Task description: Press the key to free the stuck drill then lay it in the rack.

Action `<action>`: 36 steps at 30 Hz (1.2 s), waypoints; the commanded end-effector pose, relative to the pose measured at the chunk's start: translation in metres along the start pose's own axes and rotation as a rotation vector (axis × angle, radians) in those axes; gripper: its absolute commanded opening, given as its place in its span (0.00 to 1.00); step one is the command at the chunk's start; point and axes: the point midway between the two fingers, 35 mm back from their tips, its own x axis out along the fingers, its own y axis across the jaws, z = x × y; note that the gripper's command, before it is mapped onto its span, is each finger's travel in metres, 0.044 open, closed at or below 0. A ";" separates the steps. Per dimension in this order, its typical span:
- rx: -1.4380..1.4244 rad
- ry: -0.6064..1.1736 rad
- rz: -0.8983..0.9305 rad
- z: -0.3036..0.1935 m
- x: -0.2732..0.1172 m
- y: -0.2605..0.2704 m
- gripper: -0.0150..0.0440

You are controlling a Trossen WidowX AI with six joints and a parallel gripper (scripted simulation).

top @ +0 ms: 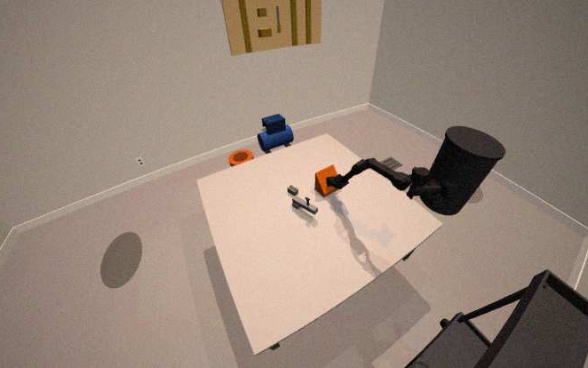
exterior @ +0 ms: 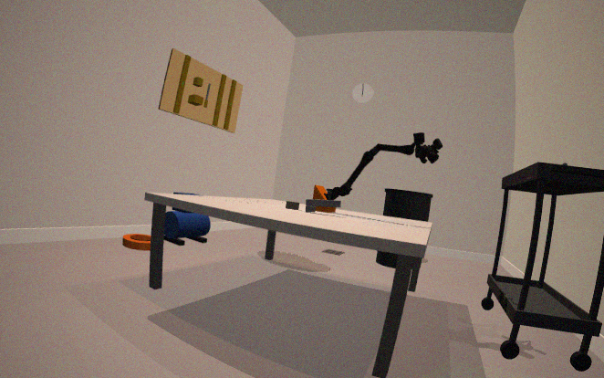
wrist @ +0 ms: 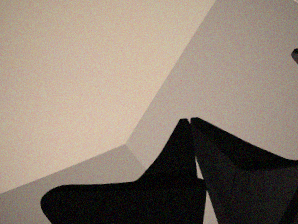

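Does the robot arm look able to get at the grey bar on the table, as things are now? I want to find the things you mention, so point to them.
Probably yes, after swinging back: the gripper (top: 428,192) (exterior: 430,152) (wrist: 188,125) is raised beyond the table's edge, and nothing seems to cover the bar (top: 303,205) (exterior: 328,203).
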 end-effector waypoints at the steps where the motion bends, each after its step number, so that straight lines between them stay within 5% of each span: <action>1: -0.132 -0.207 -0.055 0.075 -0.008 -0.017 0.25; 14: -0.506 -0.759 -0.342 0.247 -0.125 -0.035 0.25; 25: -0.590 -1.021 -0.469 0.284 -0.214 -0.023 0.25; 36: -0.582 -1.303 -0.842 0.312 -0.388 -0.047 0.25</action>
